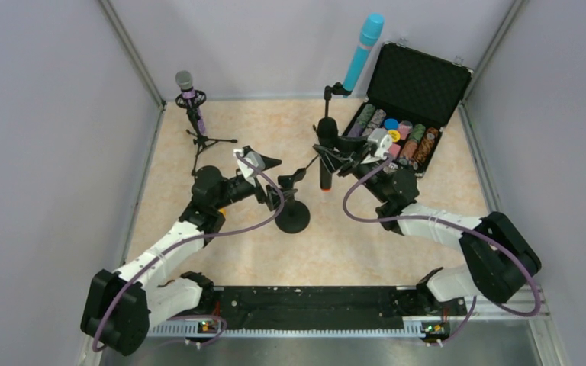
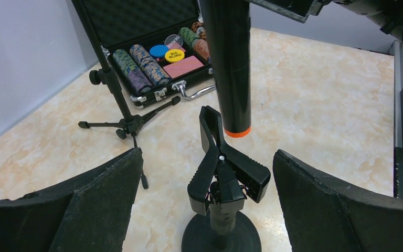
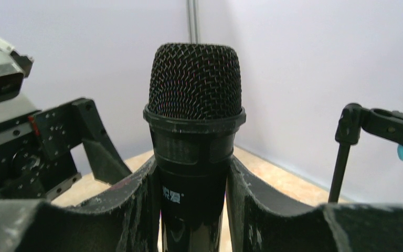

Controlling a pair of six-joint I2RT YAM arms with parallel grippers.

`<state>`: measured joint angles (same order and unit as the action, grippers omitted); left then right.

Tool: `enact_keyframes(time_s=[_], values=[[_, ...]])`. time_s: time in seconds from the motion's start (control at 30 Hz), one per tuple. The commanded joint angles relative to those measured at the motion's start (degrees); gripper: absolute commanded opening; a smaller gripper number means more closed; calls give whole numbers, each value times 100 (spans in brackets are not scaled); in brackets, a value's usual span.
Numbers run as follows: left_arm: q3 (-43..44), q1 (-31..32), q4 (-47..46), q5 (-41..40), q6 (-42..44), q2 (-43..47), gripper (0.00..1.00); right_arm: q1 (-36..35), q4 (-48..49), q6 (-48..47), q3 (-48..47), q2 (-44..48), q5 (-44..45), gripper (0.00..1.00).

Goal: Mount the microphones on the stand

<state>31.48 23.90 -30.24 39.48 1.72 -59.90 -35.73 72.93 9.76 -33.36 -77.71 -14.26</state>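
Note:
My right gripper (image 1: 336, 152) is shut on the black microphone (image 1: 325, 149) just below its mesh head (image 3: 194, 79), holding it upright with its orange end (image 2: 237, 132) down, to the right of the spring clip (image 2: 225, 168) of the round-base stand (image 1: 292, 216). My left gripper (image 2: 207, 155) is open, with one finger on each side of that clip and not touching it. The purple microphone (image 1: 189, 95) sits in a tripod stand at the back left. The light blue microphone (image 1: 362, 49) sits in a stand at the back centre.
An open black case of poker chips (image 1: 420, 80) lies at the back right, also showing in the left wrist view (image 2: 157, 52). The legs of the blue microphone's tripod (image 2: 118, 123) spread on the table beside the round base. Grey walls enclose three sides.

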Motion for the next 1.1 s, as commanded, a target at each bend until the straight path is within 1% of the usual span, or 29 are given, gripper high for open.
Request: enact_keyframes(time_s=[0.0,0.2,0.3,0.33,0.37,0.4,0.43,0.47,0.5,0.67,1.07], values=[[24,96,-448,-205,-139,-52,97,90,541,251,-600,-309,-208,0],[-88,395,-331,-673,77,7,99,91,661,326,-966,-661,-172,0],[-150,448,-306,-888,174,31,99,96,614,282,-1116,-782,-164,0],[-166,449,-303,-930,196,31,96,93,579,281,-1167,-815,-191,0],[-169,449,-280,-959,216,10,91,92,552,267,-1219,-854,-228,0],[-158,449,-218,-930,258,-11,72,92,554,271,-1255,-889,-275,0],[-108,455,-129,-894,305,-40,34,91,579,275,-1282,-932,-327,0],[-67,455,-33,-918,287,-71,5,85,649,280,-1288,-977,-396,0],[-68,455,-27,-912,236,-82,0,84,747,302,-1282,-1015,-439,0],[-261,452,-479,-927,-29,-42,0,-85,1566,423,-1072,-1239,-425,0],[-169,456,-484,-840,30,-114,0,-545,2334,529,-1076,-1751,-406,0]])
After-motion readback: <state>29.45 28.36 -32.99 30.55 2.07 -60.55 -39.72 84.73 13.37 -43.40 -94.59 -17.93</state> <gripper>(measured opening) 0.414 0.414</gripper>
